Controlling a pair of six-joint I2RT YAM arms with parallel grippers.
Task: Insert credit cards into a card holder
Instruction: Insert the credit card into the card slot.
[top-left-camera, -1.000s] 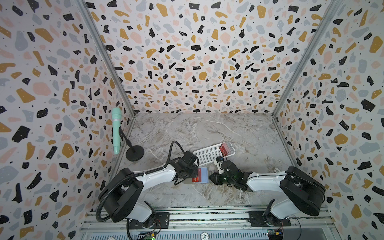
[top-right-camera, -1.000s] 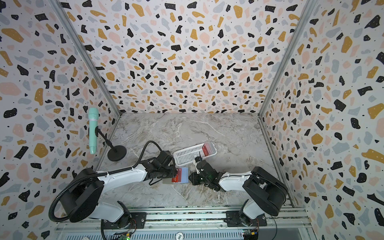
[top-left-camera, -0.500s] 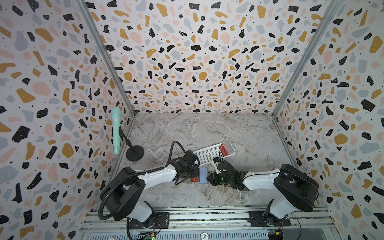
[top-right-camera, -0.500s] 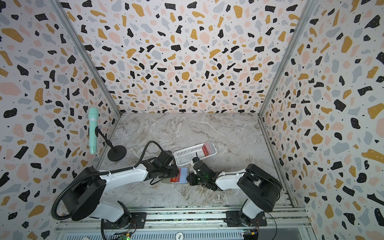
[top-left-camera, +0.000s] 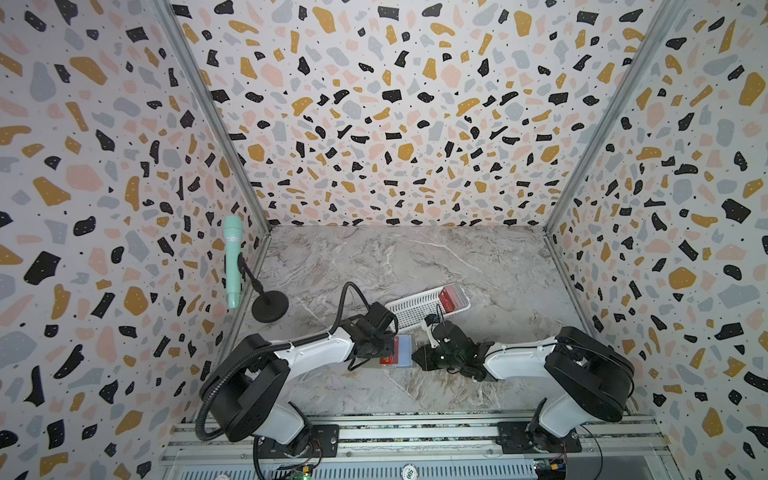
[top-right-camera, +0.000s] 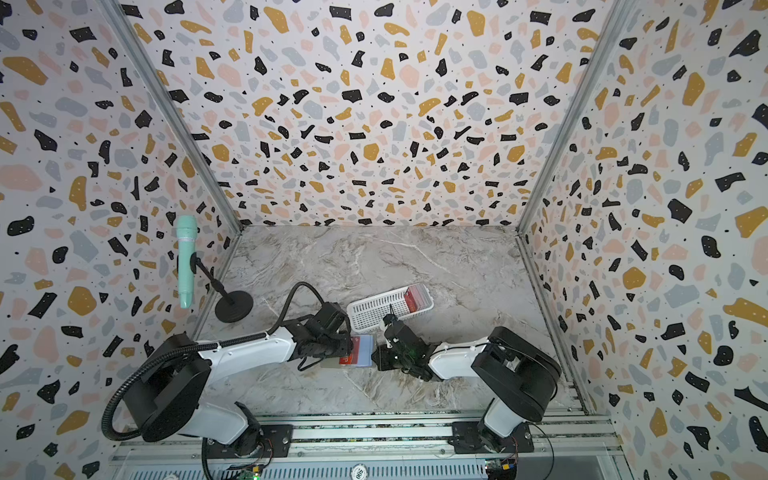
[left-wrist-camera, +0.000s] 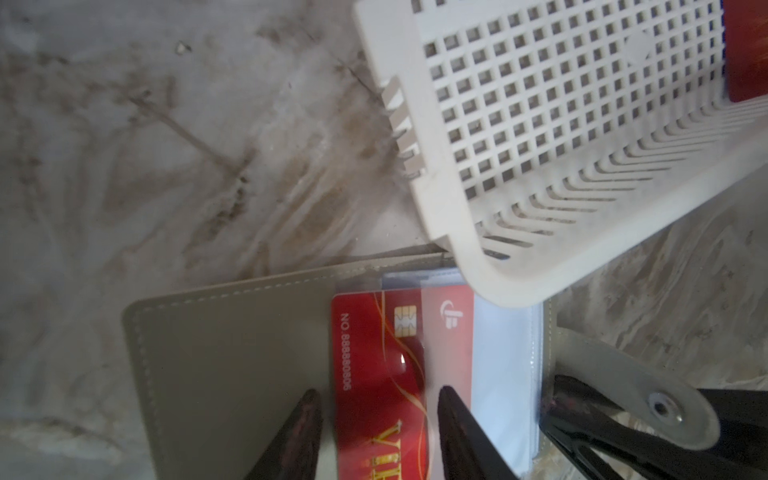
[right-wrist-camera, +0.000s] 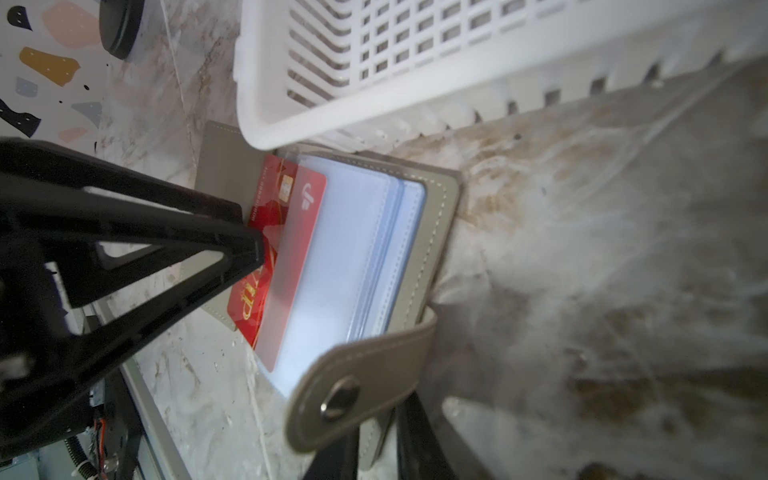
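**Left hand (left-wrist-camera: 378, 392) spread over the card**

Straddling bare half of red VIP credit card (left-wrist-camera: 374, 365), half under a clear sleeve (left-wrist-camera: 500, 365) of the open card holder (left-wrist-camera: 232, 365), flat on the table (left-wrist-camera: 166, 166) just beside the white basket (left-wrist-camera: 436, 166); pinching holder's tab side with right hand (right-wrist-camera: 376, 442)

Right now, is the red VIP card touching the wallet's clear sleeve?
Touching. The right wrist view shows the red card partly slid inside the clear sleeve, frosted where covered.
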